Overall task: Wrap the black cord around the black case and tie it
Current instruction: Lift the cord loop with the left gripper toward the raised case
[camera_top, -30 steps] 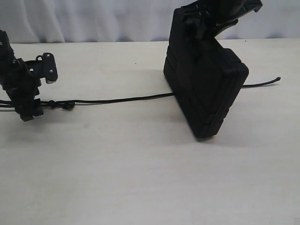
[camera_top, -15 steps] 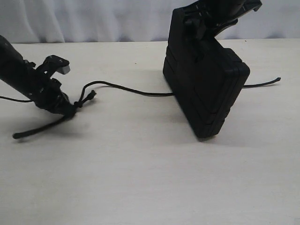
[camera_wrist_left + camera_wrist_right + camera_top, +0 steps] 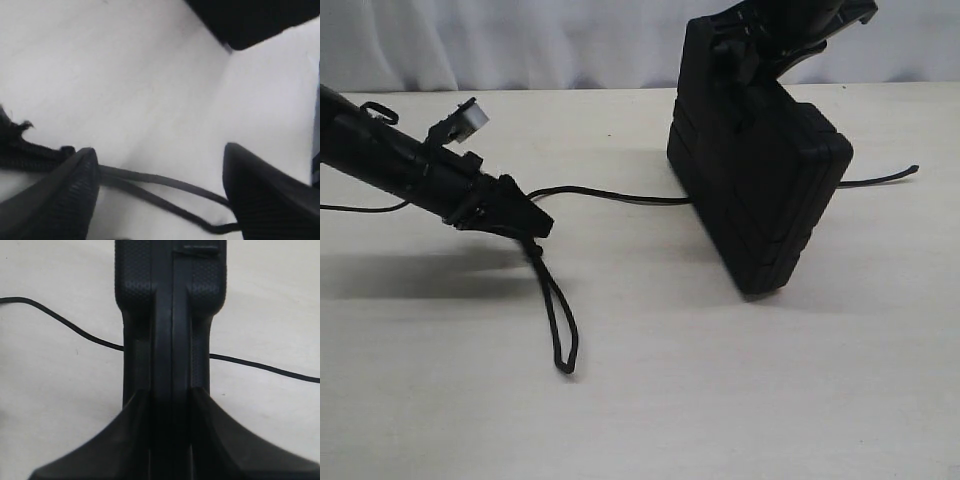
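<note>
Right fingers (image 3: 95, 455) hold black case (image 3: 760, 190) standing on edge.

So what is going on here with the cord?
The right gripper is clamped on the black case, holding it upright on the table. The black cord lies on the table and passes beneath the case, showing on both sides. The left gripper hovers over the cord's looped end, jaws open, nothing gripped. Nothing is wrapped yet.

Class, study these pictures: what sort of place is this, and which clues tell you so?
Probably a robot lab test bench: a pale tabletop, a white curtain behind, and a black left arm and right arm handling a black case and black cord.
</note>
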`<state>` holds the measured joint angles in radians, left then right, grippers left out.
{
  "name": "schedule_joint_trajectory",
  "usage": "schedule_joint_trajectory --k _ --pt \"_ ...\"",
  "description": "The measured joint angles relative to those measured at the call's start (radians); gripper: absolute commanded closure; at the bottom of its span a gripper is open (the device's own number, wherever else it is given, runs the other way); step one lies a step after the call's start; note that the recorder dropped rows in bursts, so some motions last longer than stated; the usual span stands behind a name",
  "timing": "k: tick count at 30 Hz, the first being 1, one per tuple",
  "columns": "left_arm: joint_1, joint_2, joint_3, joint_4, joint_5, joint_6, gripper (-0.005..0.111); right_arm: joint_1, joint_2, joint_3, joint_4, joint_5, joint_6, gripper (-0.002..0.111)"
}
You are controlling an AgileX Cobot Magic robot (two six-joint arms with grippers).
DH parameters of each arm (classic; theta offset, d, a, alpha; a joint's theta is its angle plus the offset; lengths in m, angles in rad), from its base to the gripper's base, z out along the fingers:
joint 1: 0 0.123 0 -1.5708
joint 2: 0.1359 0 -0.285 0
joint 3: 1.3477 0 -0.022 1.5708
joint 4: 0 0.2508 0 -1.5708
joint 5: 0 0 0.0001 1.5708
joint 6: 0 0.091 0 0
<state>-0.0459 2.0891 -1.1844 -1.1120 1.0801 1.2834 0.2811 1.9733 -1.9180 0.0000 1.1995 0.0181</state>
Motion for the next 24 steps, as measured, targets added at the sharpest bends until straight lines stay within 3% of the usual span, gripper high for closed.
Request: schedule_joint_trajectory --k 6,8,11,16,20,24 --pt "0.000 -0.037 -0.021 0.101 -0.009 0.674 0.044 0.000 0.000 0.000 0.005 0.000 -0.003 0.104" --pt "-0.011 -0.047 -0.021 0.142 -0.087 0.779 0.044 0.000 0.000 0.000 0.005 0.000 -0.003 0.104" --pt "-0.043 -0.047 -0.021 0.264 -0.223 0.828 0.044 0.000 0.000 0.000 0.005 0.000 -0.004 0.104" --pt "-0.152 -0.047 -0.021 0.460 -0.407 0.828 0.044 0.000 0.000 0.000 0.005 0.000 -0.004 0.104" --pt "-0.243 -0.044 -0.021 0.534 -0.484 0.828 0.045 0.000 0.000 0.000 0.005 0.000 -0.004 0.104" --pt "-0.314 -0.028 -0.021 0.732 -0.519 0.828 0.055 0.000 0.000 0.000 0.005 0.000 -0.004 0.104"
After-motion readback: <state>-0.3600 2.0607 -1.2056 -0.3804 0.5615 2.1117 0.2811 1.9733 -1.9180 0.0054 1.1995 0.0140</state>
